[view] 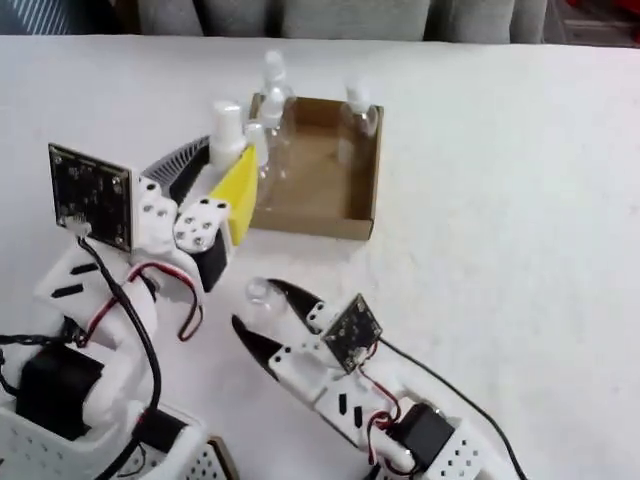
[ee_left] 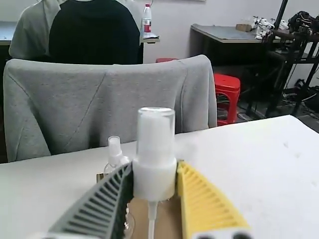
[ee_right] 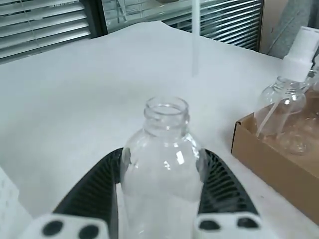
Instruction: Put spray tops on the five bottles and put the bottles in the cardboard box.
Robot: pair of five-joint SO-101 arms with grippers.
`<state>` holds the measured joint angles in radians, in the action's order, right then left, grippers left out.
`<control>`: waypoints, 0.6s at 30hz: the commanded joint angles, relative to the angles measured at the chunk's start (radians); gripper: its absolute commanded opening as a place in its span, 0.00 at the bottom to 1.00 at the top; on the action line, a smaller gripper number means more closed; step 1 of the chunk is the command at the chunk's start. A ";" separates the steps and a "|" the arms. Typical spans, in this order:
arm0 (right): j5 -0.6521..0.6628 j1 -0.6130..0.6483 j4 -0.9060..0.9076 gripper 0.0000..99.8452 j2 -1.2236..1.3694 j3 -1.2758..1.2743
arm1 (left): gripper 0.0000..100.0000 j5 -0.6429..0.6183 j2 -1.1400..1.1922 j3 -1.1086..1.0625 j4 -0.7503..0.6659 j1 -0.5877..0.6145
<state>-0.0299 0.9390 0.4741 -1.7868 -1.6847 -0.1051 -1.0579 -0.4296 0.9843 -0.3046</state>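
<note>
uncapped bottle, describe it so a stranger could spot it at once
Find the cardboard box; before its near wall, the black right pincer grips a clear bottle. Unlike the capped bottles in the box, its neck is open, with no spray top.

A white table (view: pixel 500 150) lies under soft, even light. Just beyond the table's far edge a grey fabric seat back stands. Farther behind the table a red stool (ee_left: pixel 227 89) stands on the floor, beside a dark desk (ee_left: pixel 224 34) set against a pale wall (ee_left: pixel 172 20). Off another side of the table hang slatted window blinds (ee_right: pixel 45 22)
</note>
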 commanded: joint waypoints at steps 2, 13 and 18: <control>0.009 0.008 0.002 0.02 -0.013 -0.006 | 0.02 -0.006 -0.007 0.005 0.000 0.013; 0.009 0.008 0.002 0.02 -0.013 -0.006 | 0.02 -0.012 -0.015 -0.046 0.034 0.005; 0.009 0.008 0.002 0.02 -0.013 -0.006 | 0.02 -0.014 -0.015 -0.049 0.074 0.004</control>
<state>-0.0299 0.9390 0.4741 -1.7868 -1.6847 -0.1051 -1.0610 -0.4879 1.0334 -0.3030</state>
